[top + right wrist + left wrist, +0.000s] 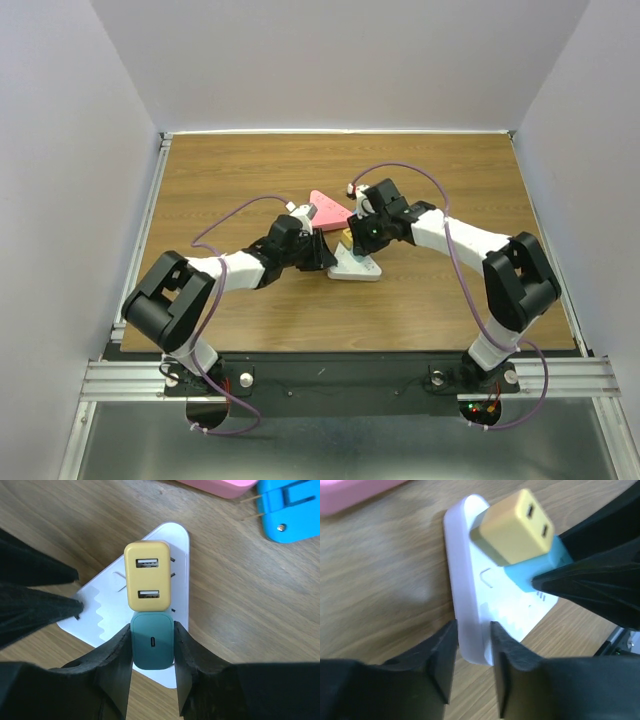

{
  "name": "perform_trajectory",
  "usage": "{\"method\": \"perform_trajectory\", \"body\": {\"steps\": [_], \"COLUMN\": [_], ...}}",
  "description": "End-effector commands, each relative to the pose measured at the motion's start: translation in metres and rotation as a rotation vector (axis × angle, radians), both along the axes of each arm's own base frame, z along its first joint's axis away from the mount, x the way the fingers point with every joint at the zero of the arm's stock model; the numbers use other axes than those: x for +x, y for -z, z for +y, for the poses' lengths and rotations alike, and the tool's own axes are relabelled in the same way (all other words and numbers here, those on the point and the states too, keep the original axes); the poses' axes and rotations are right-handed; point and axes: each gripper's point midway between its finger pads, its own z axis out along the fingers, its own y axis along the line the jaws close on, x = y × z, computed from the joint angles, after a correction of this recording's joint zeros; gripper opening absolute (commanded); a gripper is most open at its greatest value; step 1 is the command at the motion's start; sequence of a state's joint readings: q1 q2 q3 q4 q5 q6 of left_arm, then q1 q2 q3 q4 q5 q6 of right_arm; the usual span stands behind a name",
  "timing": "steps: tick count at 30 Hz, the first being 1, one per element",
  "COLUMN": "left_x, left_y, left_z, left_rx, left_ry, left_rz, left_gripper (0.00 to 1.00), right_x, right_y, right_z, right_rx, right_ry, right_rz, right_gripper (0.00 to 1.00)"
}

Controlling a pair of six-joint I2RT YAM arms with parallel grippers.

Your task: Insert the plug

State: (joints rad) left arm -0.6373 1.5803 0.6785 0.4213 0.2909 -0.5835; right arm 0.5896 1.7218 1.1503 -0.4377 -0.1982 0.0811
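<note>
A white triangular power strip (355,266) lies mid-table; it also shows in the left wrist view (470,585) and the right wrist view (177,560). A yellow USB plug (147,576) sits in it. My right gripper (152,645) is shut on a teal plug (153,641), held right next to the yellow one over the strip; the teal plug also shows in the left wrist view (540,567). My left gripper (472,652) is partly open around the strip's near corner edge, both fingers touching it.
A pink block (328,208) lies just behind the strip, also in the right wrist view (220,486). A blue plug with metal prongs (290,505) lies to the strip's far right. Walls enclose the table on three sides.
</note>
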Motion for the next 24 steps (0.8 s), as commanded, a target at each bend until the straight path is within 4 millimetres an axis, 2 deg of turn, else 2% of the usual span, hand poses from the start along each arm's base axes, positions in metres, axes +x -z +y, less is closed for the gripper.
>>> {"method": "perform_trajectory", "body": {"steps": [1,3,4,7,8,13,18,21,24], "left_x": [-0.019,-0.012,-0.006,0.0,0.002,0.008,0.016,0.023,0.033], "left_y": [0.013,0.0,-0.014,-0.024,-0.033,-0.048,-0.058,-0.065,-0.077], "left_z": [0.027,0.04,0.046,0.068,0.074,0.103,0.118,0.123,0.127], "left_rx": [0.117,0.148,0.152,0.18,0.172,0.171,0.167,0.164,0.164], "left_ry": [-0.031,-0.089,-0.123,-0.185,-0.203,-0.284,-0.332,-0.35,-0.379], "left_rz": [0.067,0.039,-0.002,-0.013,-0.033,-0.059,-0.089,-0.107,-0.138], "left_gripper": [0.54,0.61,0.67,0.75,0.75,0.77,0.78,0.79,0.82], "right_x": [-0.089,-0.079,-0.071,-0.054,-0.052,-0.048,-0.046,-0.041,-0.036], "right_y": [0.07,0.065,0.061,0.052,0.053,0.046,0.039,0.027,0.009], "right_z": [-0.026,-0.02,-0.013,0.002,0.006,0.035,0.057,0.066,0.07], "right_rx": [-0.187,-0.174,-0.162,-0.151,-0.154,-0.132,-0.109,-0.076,-0.041], "right_ry": [-0.031,-0.018,-0.008,0.005,0.002,-0.023,-0.039,-0.04,-0.042], "right_rz": [0.381,0.36,0.346,0.298,0.296,0.27,0.249,0.232,0.196], "right_gripper": [0.0,0.0,0.0,0.0,0.0,0.0,0.01,0.09,0.32]}}
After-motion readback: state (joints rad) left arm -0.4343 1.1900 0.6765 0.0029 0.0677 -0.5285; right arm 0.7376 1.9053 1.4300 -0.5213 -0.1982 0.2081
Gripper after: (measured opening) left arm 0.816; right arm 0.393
